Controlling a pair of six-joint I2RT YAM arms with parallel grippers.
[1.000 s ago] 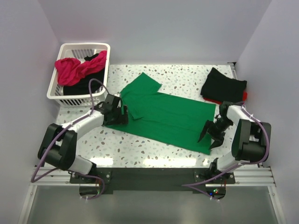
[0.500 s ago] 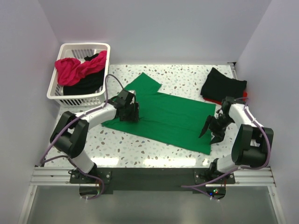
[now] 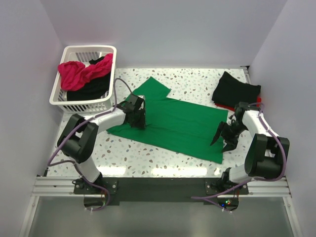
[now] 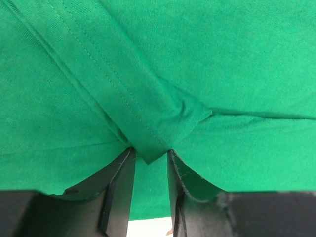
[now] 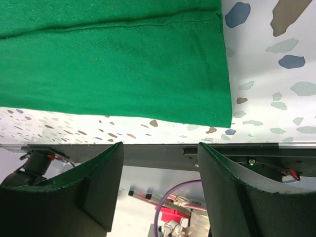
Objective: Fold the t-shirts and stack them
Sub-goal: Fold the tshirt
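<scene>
A bright green t-shirt (image 3: 177, 123) lies spread flat across the table, one sleeve pointing to the back left. My left gripper (image 3: 140, 118) sits low on its left part by that sleeve. In the left wrist view the gripper (image 4: 150, 152) is closing on a folded sleeve hem of the green t-shirt (image 4: 222, 59), the cloth corner lying between the tips. My right gripper (image 3: 223, 138) hangs open beside the shirt's near right corner. In the right wrist view the gripper (image 5: 160, 148) holds nothing, and the green hem (image 5: 113, 64) lies just ahead of it.
A white slatted basket (image 3: 74, 101) at the back left holds a magenta-pink shirt (image 3: 76, 74) and a black shirt (image 3: 96, 84). A folded black shirt (image 3: 236, 90) lies at the back right on something red (image 3: 256, 102). Walls close in on three sides.
My left gripper moved right from the shirt's left edge onto the sleeve, and its jaws narrowed onto the cloth fold. The right gripper shifted only slightly.
</scene>
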